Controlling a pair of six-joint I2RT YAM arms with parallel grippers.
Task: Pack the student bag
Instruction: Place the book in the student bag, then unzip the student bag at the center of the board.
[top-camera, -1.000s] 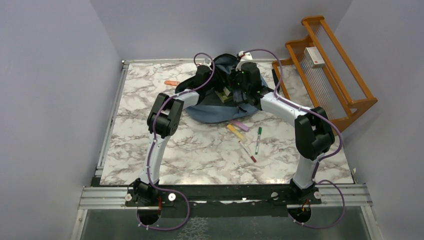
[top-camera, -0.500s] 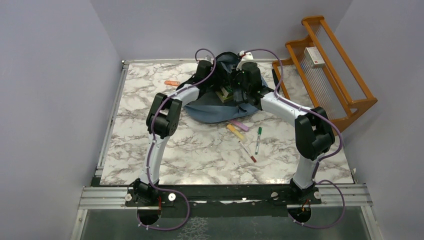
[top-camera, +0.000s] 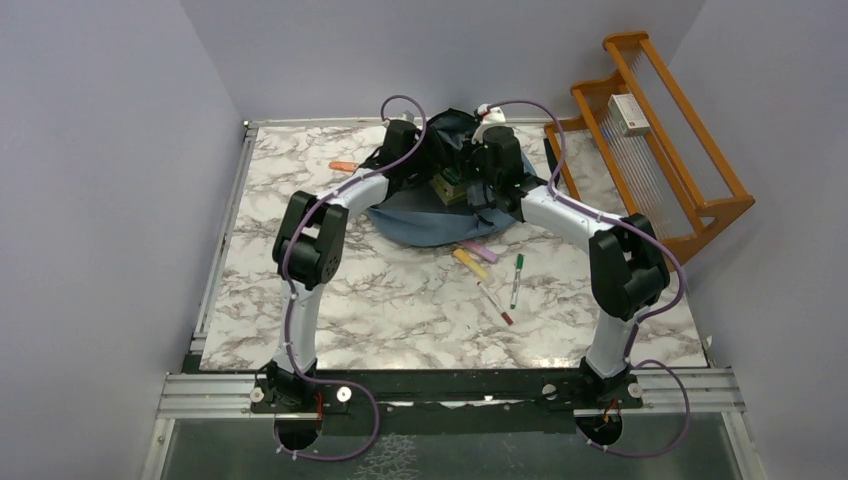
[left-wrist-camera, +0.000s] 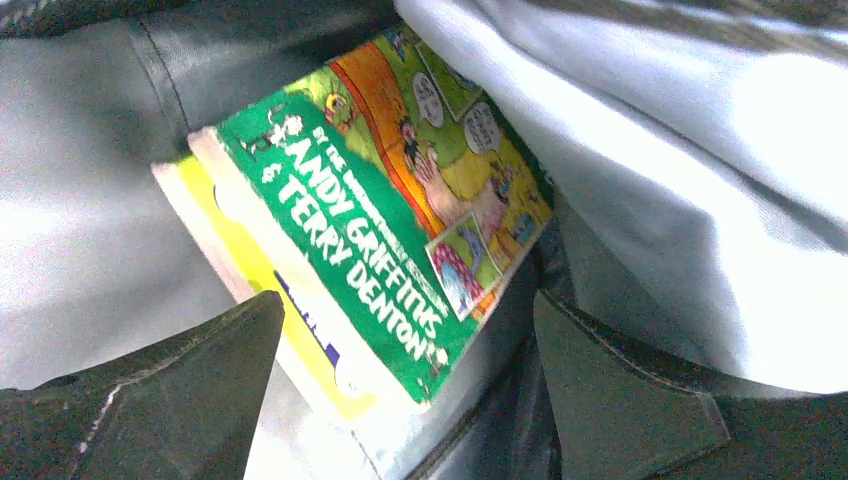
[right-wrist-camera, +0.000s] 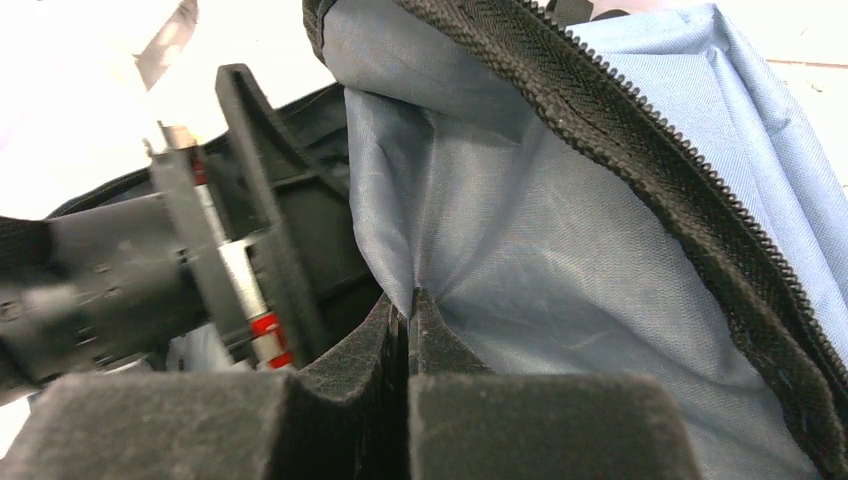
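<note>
Both arms reach forward and dip into the student bag (top-camera: 432, 226), which lies open around both sets of fingers. The left gripper (left-wrist-camera: 400, 400) is spread wide. A green paperback (left-wrist-camera: 380, 250) lies just ahead of it between the fingertips, not clamped. Only the right wrist cam shows the right gripper (right-wrist-camera: 408, 335) pressed tight on a fold of the bag's grey lining, with the zipper (right-wrist-camera: 640, 150) arching above the fingers. From overhead you get the marble table (top-camera: 330, 300), loose markers (top-camera: 516, 282) nearer the bases than the fingers, a wooden rack (top-camera: 690, 170) off to the right, and lilac walls (top-camera: 100, 150).
</note>
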